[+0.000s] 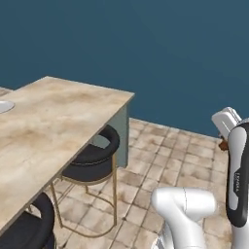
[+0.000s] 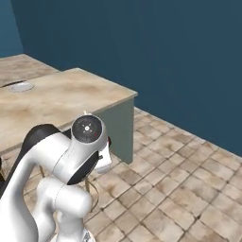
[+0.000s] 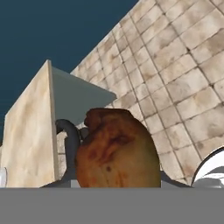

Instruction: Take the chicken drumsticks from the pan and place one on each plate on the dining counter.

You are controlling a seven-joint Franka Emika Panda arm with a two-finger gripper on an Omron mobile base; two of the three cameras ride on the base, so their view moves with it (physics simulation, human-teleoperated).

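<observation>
Your end effector [image 3: 117, 186] is clenched around one orange-brown browned chicken drumstick [image 3: 117, 151], which fills the lower middle of the hand view, fat end up toward the camera. The fingertips themselves are hidden behind the meat, so I judge the hold from how the drumstick sits right in front of the camera and hangs in the air over the tiled floor. In the left base view you can spot a tiny brown bit of the same drumstick [image 1: 223, 144] at the right edge, tucked by the white wrist. The long beige marble-patterned bench [image 1: 53, 121] lies off to the left side of that frame, well apart from the hand, with black-cushioned gold-legged stools [image 1: 92, 160] pushed under its near edge. A small round flat white plate [image 1: 5, 106] peeks in at the far left edge of the left base view, and you can see it again in the upper left of the right base view [image 2: 20, 86]. So the thing that matters for you now is this: the plate lies away to the left of the held drumstick, across the whole bench top. I think you need to bring the hand over the bench toward that plate, then lower it and let go. I cannot tell which way the drumstick's bone end points.
</observation>
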